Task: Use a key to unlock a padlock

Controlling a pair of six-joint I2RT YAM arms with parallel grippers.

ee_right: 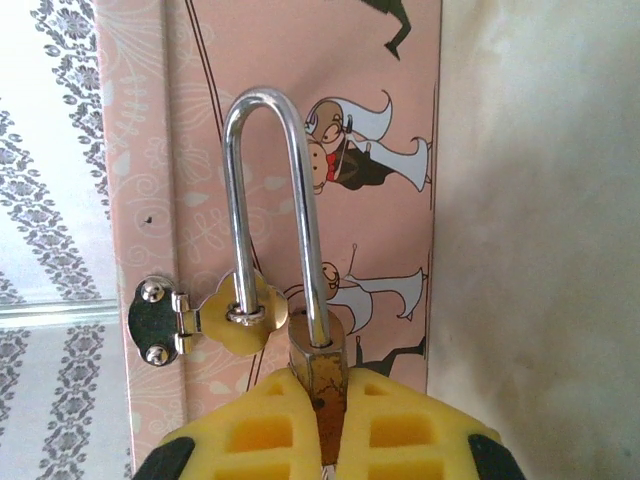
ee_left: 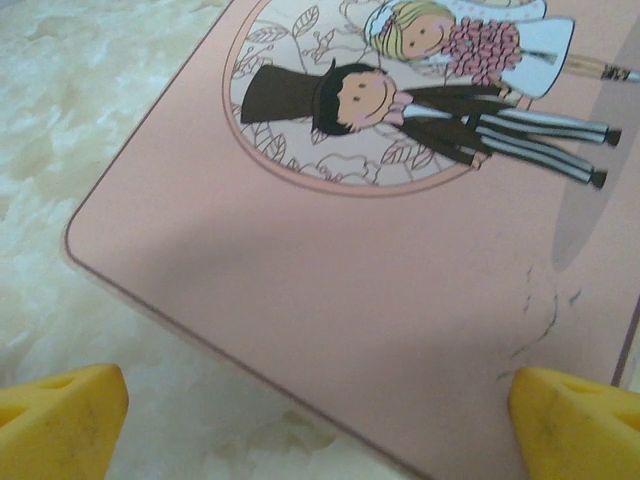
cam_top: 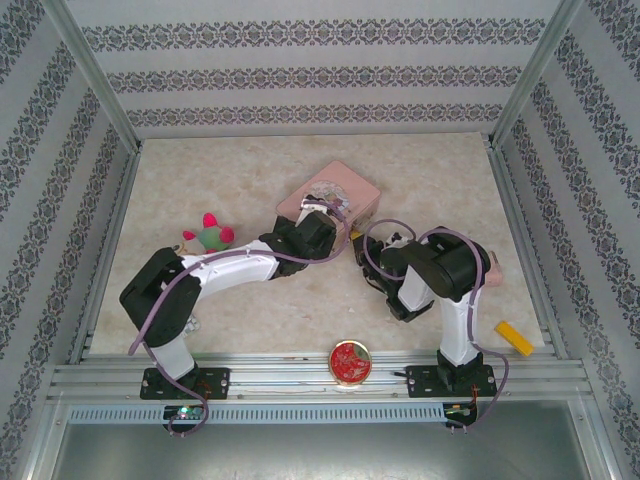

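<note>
L arm (cam_top: 220, 272) stretched over box (ee_left: 350, 300), R arm (cam_top: 445, 270) folded beside it.
R fingers (ee_right: 260, 430) clamp padlock (ee_right: 318, 365) body; L fingers (ee_left: 60, 420) spread wide, empty.

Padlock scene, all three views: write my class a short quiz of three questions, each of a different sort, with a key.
1. True or false: the right fingers are shut on the padlock.
2. The left fingers stand wide apart above which thing? A. pink box B. red tin C. plush toy
3. Fill in: the shackle passes through the box's ____.
Key: 1 true; 2 A; 3 hasp.
</note>
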